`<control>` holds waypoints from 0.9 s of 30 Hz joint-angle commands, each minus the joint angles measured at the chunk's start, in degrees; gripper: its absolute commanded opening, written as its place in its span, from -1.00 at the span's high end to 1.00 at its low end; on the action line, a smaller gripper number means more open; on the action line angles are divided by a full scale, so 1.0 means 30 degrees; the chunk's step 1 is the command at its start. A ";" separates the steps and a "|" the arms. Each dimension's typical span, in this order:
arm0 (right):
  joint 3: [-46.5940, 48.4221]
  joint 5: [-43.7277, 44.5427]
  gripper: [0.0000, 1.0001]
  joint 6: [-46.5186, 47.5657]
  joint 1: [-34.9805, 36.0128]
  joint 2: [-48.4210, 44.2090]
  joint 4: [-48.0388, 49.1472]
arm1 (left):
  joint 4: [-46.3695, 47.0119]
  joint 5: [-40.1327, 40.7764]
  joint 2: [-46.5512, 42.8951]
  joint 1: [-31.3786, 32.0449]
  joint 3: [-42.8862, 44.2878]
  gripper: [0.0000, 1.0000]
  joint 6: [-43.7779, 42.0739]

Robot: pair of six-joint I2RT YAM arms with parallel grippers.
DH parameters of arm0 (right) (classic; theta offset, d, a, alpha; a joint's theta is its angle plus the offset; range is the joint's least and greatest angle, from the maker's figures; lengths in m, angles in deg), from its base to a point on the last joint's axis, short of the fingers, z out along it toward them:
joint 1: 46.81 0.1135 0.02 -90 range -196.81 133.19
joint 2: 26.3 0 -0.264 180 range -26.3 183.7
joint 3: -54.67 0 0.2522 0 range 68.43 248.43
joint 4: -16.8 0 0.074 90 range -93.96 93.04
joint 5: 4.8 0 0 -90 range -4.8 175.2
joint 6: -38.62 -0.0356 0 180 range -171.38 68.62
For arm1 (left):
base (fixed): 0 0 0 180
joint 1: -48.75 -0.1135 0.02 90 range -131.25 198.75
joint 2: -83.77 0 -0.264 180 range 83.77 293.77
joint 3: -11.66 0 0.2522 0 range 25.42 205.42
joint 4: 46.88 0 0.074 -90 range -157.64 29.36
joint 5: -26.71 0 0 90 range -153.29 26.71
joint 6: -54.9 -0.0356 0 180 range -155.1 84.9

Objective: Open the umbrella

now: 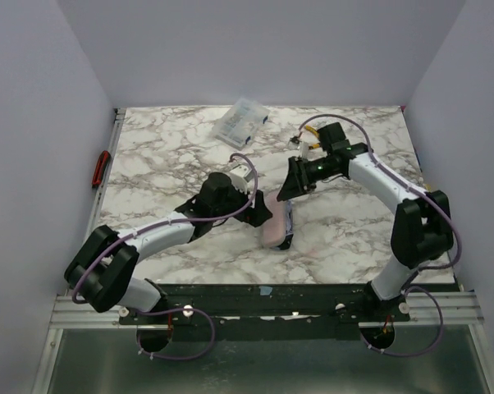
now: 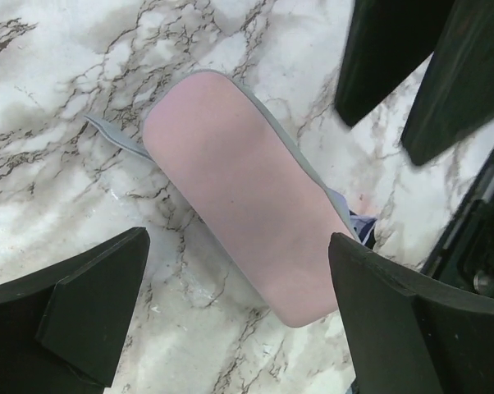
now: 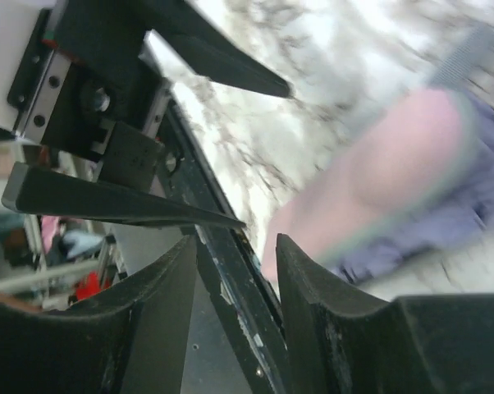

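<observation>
The umbrella (image 1: 276, 228) lies folded on the marble table (image 1: 354, 222), lower centre of the top view, near the front edge. The left gripper (image 2: 239, 246) hangs over it, jaws spread wide and empty. The right gripper (image 3: 235, 246), part-open and holding nothing, crowds in just beside. A clear box (image 1: 241, 121) sits well apart at top centre, bare marble between.

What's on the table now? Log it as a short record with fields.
umbrella: folded, lying flat on table
left gripper: open, over umbrella, not gripping
right gripper: open, empty, close to umbrella
clear box: near far edge, apart from both arms
task status: umbrella not yet opened
</observation>
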 commanded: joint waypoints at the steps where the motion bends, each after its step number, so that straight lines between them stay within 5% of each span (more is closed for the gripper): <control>1: -0.2567 0.5295 0.17 -0.2398 -0.1867 -0.2601 -0.0345 | -0.1363 0.3916 -0.0338 0.2143 0.1459 -0.85 -0.2224; 6: -0.5151 0.7871 0.30 -0.2728 -0.2263 -0.4153 0.0102 | -0.4132 0.7408 0.1254 0.3741 0.4394 -0.96 -0.1564; 15: -0.6072 0.7629 0.30 -0.3160 -0.2261 -0.4719 0.1302 | -0.7134 0.9288 0.3996 0.4969 0.7427 -0.97 -0.1831; 22: -0.6126 0.6770 0.05 -0.3134 -0.2237 -0.4639 0.1279 | -0.9005 1.0484 0.4853 0.4933 0.7988 -0.90 -0.1747; 27: -0.6095 0.6582 -0.15 -0.2999 -0.2077 -0.4453 0.1087 | -0.7626 0.8478 0.2765 0.4141 0.6052 -0.72 -0.0633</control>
